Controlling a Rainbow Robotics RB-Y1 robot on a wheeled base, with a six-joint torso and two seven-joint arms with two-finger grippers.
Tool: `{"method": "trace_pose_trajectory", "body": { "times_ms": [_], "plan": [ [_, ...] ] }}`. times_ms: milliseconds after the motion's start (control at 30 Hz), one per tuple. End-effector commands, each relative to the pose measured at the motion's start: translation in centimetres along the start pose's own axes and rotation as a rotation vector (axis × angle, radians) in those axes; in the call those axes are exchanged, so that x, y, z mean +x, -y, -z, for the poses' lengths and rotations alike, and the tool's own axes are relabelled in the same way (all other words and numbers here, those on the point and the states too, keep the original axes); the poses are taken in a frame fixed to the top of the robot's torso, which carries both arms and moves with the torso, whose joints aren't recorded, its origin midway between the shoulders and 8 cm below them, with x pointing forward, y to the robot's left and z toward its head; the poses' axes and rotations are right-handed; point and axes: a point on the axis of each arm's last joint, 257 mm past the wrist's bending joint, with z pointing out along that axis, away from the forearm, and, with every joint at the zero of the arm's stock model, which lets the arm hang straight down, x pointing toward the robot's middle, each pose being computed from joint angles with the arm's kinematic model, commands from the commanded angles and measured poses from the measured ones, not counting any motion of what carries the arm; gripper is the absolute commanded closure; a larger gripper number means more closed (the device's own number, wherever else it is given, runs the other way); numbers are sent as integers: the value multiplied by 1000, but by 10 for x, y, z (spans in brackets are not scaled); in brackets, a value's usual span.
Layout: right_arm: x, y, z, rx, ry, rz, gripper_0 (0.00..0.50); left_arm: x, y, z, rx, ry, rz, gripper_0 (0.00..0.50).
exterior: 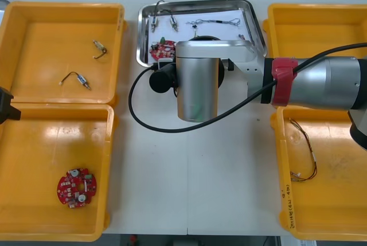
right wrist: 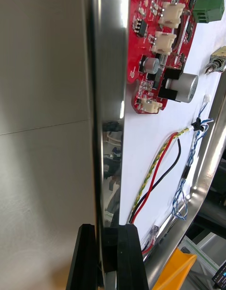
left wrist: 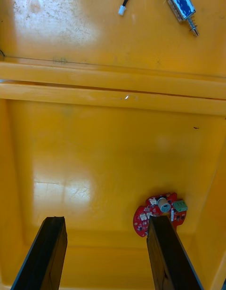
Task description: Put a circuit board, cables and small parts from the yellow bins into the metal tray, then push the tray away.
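Your right fingers point(right wrist: 126, 252) stand only slightly apart with the near rim of the metal tray point(right wrist: 110, 83) between them. They look clamped on that rim, though the shiny wall makes the contact hard to confirm. Judging by the load inside, the push is the step in hand.

The hold is thin. If the rim slips out as you drive forward, the fingers may ride over it and into the tray. Just beyond the fingers, inside the rim, lies the end of the red and yellow cable point(right wrist: 157, 167), with the black cable point(right wrist: 165, 177) and the twisted blue and white cable point(right wrist: 188, 177) beside it. A slip could snag or pinch them.

Farther from the fingers the red circuit board point(right wrist: 155, 54) sits close against the same wall, and a small metal part point(right wrist: 217, 59) lies past it. Any lift of the rim would tilt the tray and send them sliding. A push off the tray's centre line could swing it into the yellow bin point(exterior: 298, 28) alongside. The far edge of the tabletop point(exterior: 189, 188) is also near, beyond the tray.

In the front view your right wrist covers the fingers and the near rim, so you cannot check where along the rim you hold. The fingers' lower parts are cut off in the wrist view.

Your left fingers point(left wrist: 162, 247), wide apart and holding nothing, hang over the left-hand yellow bin point(left wrist: 113, 144), with a second circuit board point(left wrist: 160, 212) just beside one finger.
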Motion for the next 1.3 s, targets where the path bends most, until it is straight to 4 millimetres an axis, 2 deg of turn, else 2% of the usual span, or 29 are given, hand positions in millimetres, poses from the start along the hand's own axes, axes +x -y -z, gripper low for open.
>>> {"method": "trace_pose_trajectory", "body": {
  "times_ms": [33,400,633,900,933,967,1000,1067,1300],
  "plan": [
    [-18,35,9,64,33,41,500,-4,-16,15,-51,25,-97,0],
    [-17,26,-9,38,11,20,500,-4,-16,15,-51,25,-97,0],
    [-21,10,-23,-25,36,-23,500,-4,-16,15,-51,25,-97,0],
    [-18,7,-29,-31,38,-31,489,-4,-16,15,-51,25,-97,0],
    [-18,5,-30,-34,39,-31,394,-4,-16,15,-51,25,-97,0],
    [-18,5,-30,-34,39,-31,210,-4,-16,15,-51,25,-97,0],
    [-17,5,-31,-34,36,-33,85,-4,-16,15,-51,25,-97,0],
    [-17,5,-31,-33,36,-27,0,-4,-16,15,-51,25,-97,0],
    [-20,20,-23,-34,45,-63,0,-4,-16,15,-51,25,-97,0]
  ]
}}
